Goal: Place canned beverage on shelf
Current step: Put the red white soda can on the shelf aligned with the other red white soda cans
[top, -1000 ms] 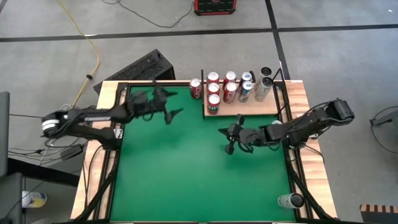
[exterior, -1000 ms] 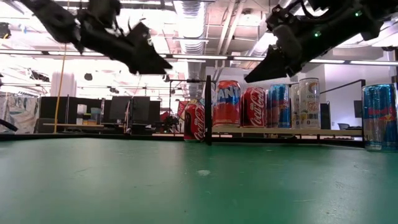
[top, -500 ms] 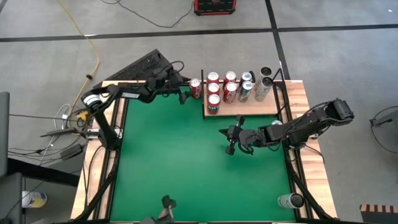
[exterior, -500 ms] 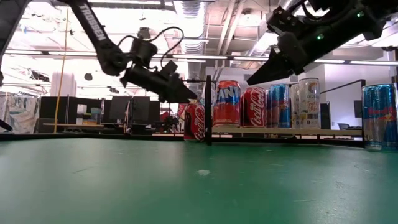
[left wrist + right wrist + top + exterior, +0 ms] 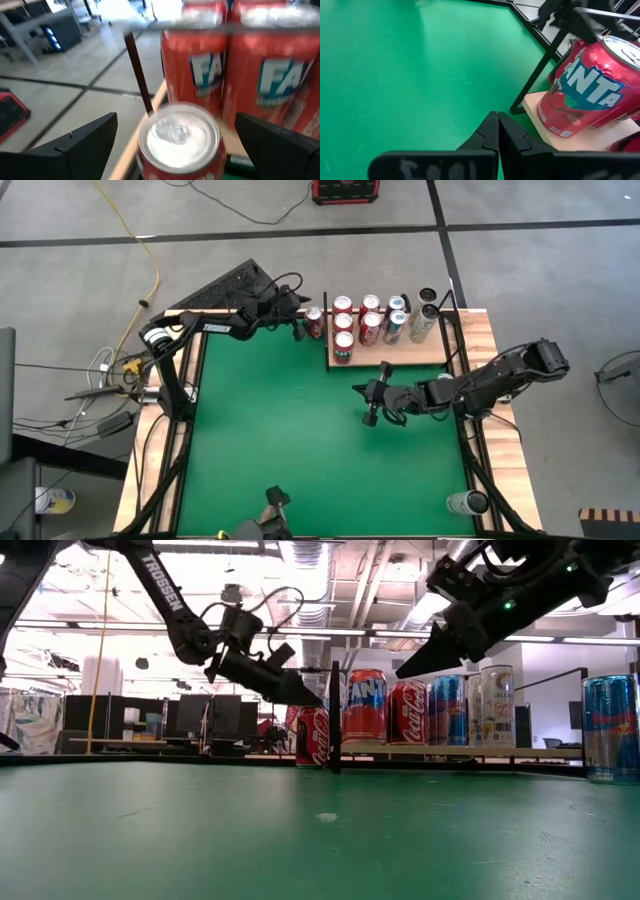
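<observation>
A red can (image 5: 315, 322) stands upright on the green table at the far edge, just left of the shelf (image 5: 400, 352). The shelf is a pale wood board that holds several cans. My left gripper (image 5: 299, 328) is open and slants down at the red can from the left. In the left wrist view its fingers stand on either side of the can's silver top (image 5: 179, 132) without touching it. The low view shows the left gripper (image 5: 308, 698) just above that can (image 5: 312, 736). My right gripper (image 5: 369, 406) is shut and empty above the table, near the shelf's near edge.
Thin black posts (image 5: 334, 715) stand at the shelf's corners. A red Fanta can (image 5: 590, 95) stands at the shelf's near left corner. A tall blue can (image 5: 610, 725) stands apart at the right. Another can (image 5: 466, 502) stands on the table just inside the near right rail. Bare green surface (image 5: 290, 440) fills the middle.
My left arm has swung from over the table's left side to the far edge, toward the red can beside the shelf. It has come down a little, so its open fingers now flank the can's top.
</observation>
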Robot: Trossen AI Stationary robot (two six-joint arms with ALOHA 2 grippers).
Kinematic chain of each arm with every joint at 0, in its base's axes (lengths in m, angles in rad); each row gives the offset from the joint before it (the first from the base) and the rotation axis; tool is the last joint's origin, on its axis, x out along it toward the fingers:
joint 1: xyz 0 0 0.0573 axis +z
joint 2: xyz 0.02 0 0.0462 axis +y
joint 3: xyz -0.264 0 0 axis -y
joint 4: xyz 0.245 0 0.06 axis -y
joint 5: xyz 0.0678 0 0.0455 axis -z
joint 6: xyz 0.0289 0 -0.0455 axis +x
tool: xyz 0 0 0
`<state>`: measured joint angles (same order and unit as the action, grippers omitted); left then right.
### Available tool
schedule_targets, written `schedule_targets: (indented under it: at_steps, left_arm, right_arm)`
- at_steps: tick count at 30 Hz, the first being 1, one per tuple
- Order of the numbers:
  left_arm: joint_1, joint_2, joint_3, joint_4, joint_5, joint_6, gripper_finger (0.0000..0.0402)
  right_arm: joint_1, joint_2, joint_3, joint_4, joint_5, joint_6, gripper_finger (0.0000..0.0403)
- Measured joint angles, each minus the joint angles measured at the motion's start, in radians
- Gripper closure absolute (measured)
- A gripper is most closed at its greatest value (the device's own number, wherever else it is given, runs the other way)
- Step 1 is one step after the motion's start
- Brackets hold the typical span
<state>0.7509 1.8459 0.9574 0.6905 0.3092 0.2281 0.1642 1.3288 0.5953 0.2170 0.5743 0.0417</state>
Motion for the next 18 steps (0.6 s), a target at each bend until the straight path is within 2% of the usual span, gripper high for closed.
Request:
schedule_targets:
  at_steps: [6, 13, 18]
  left_arm:
    - [0.002, 0.088, 0.042, 0.000, -0.007, -0.024, 0.0013]
    - [0.002, 0.102, 0.063, -0.010, 0.002, -0.037, 0.0016]
    - [0.001, 0.102, 0.063, -0.023, 0.004, -0.045, 0.0057]
  right_arm:
    - [-0.017, 0.000, 0.000, 0.000, -0.008, -0.001, 0.0378]
    - [-0.016, 0.000, 0.000, 0.001, -0.027, 0.000, 0.0379]
    - [-0.016, 0.000, 0.000, 0.001, -0.027, 0.002, 0.0379]
